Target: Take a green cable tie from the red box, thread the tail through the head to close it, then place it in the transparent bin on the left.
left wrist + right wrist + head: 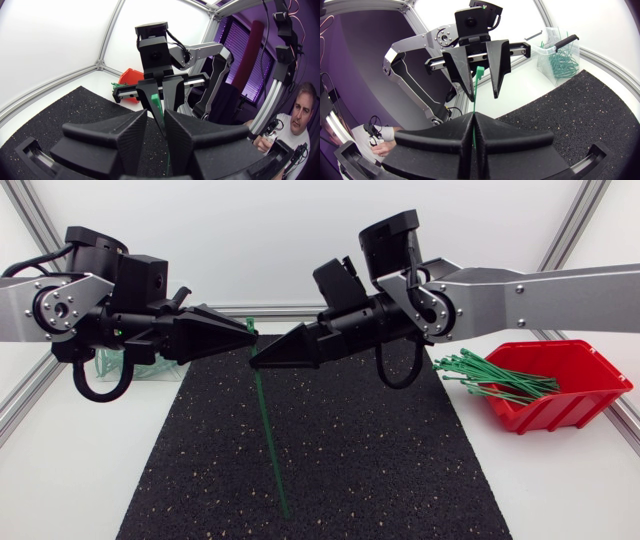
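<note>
A green cable tie hangs over the black mat, its long tail slanting down toward the front. My right gripper is shut on the tie near its upper end; in the right wrist view the strip rises from between the pressed fingertips. My left gripper meets it tip to tip from the left. Its fingers stand apart on either side of the tie's top end without touching it, so it is open. In the left wrist view the tie stands in the gap of my left gripper.
The red box at the right holds several green ties that stick out over its left rim. The transparent bin sits at the back left, partly hidden by my left arm, with ties inside. The black mat covers the table's middle.
</note>
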You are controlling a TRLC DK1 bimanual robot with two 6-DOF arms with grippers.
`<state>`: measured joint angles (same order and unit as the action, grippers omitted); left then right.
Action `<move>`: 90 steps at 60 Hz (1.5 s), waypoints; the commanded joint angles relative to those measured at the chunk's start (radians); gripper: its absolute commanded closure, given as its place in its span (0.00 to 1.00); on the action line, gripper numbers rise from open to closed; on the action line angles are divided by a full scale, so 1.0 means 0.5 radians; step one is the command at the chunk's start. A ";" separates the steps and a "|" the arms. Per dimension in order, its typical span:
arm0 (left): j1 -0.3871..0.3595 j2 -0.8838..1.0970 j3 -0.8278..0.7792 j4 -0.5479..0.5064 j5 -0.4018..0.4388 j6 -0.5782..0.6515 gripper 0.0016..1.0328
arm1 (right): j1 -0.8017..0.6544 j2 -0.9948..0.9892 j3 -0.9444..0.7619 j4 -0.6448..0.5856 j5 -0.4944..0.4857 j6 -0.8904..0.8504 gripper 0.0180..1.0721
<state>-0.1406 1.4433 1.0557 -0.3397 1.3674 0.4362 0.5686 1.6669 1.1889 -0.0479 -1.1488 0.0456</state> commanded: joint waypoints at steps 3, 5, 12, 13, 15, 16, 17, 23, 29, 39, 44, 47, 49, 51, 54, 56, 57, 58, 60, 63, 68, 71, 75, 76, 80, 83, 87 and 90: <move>-0.010 0.028 0.055 0.011 0.054 -0.041 0.81 | 0.013 -0.045 -0.058 0.041 -0.003 0.041 0.94; -0.010 0.028 0.055 0.011 0.054 -0.044 0.83 | 0.010 -0.042 -0.061 0.047 0.000 0.044 0.94; -0.010 0.028 0.048 0.011 0.060 -0.041 0.88 | 0.010 -0.045 -0.061 0.047 0.003 0.044 0.94; -0.013 0.028 0.048 0.011 0.060 -0.041 0.89 | 0.010 -0.045 -0.061 0.047 0.003 0.044 0.94; -0.010 0.028 0.048 0.011 0.066 -0.041 0.91 | 0.010 -0.045 -0.064 0.050 0.003 0.044 0.94; -0.010 0.028 0.048 0.011 0.069 -0.041 0.92 | 0.010 -0.045 -0.064 0.050 0.003 0.044 0.94; -0.013 0.028 0.048 0.011 0.069 -0.041 0.92 | 0.010 -0.045 -0.064 0.050 0.003 0.044 0.94; -0.020 0.025 0.048 0.011 0.072 -0.041 0.96 | 0.013 -0.045 -0.064 0.050 0.006 0.044 0.94; -0.029 0.022 0.045 0.011 0.075 -0.053 0.96 | 0.016 -0.048 -0.074 0.053 0.012 0.041 0.94; -0.041 0.016 0.051 0.011 0.072 -0.087 0.96 | 0.013 -0.060 -0.068 0.062 0.052 0.041 0.94; -0.038 0.010 0.067 0.008 0.066 -0.115 0.96 | -0.005 -0.094 -0.064 0.065 0.126 0.035 0.89; -0.029 0.000 0.079 0.008 0.057 -0.158 0.96 | -0.033 -0.094 -0.046 0.053 0.147 0.032 0.73; -0.026 -0.006 0.085 0.008 0.033 -0.173 0.97 | -0.051 -0.100 -0.037 0.044 0.162 0.022 0.64; -0.029 -0.009 0.091 0.008 -0.001 -0.185 0.97 | -0.076 -0.103 -0.015 0.013 0.184 -0.005 0.55; -0.038 -0.018 0.094 0.008 -0.090 -0.201 0.97 | -0.106 -0.103 0.034 -0.101 0.196 -0.094 0.47; -0.041 -0.018 0.110 0.008 -0.139 -0.247 0.97 | -0.116 -0.103 0.080 -0.254 0.267 -0.245 0.40; -0.041 -0.015 0.119 0.011 -0.176 -0.268 0.97 | -0.122 -0.103 0.092 -0.306 0.285 -0.297 0.39; -0.041 -0.003 0.134 0.008 -0.219 -0.290 0.97 | -0.128 -0.103 0.101 -0.346 0.300 -0.340 0.39; -0.038 0.013 0.153 0.008 -0.241 -0.323 0.97 | -0.134 -0.112 0.110 -0.410 0.343 -0.413 0.39; -0.020 0.037 0.186 0.001 -0.250 -0.366 0.97 | -0.137 -0.118 0.117 -0.475 0.429 -0.490 0.39; 0.020 0.092 0.257 -0.042 -0.277 -0.434 0.97 | -0.143 -0.118 0.135 -0.647 0.549 -0.696 0.39; 0.023 0.117 0.303 -0.091 -0.311 -0.455 0.97 | -0.131 -0.122 0.150 -0.745 0.684 -0.821 0.39; 0.023 0.200 0.389 -0.201 -0.357 -0.458 0.97 | -0.131 -0.125 0.184 -0.880 0.785 -0.972 0.39; 0.023 0.227 0.417 -0.235 -0.360 -0.455 0.97 | -0.128 -0.128 0.196 -0.923 0.831 -1.024 0.39; 0.027 0.289 0.450 -0.281 -0.391 -0.452 0.97 | -0.100 -0.152 0.205 -1.036 1.006 -1.199 0.28; 0.027 0.335 0.459 -0.312 -0.400 -0.437 0.97 | -0.063 -0.180 0.187 -1.085 1.190 -1.324 0.14; 0.030 0.365 0.472 -0.361 -0.415 -0.440 0.97 | -0.017 -0.204 0.166 -1.116 1.386 -1.453 0.07; 0.027 0.415 0.515 -0.468 -0.440 -0.434 0.97 | 0.010 -0.204 0.163 -1.125 1.485 -1.518 0.05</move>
<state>-0.1318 1.6135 1.2678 -0.5262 1.1549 0.2275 0.5522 1.5833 1.2682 -0.5919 -0.4511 -0.6342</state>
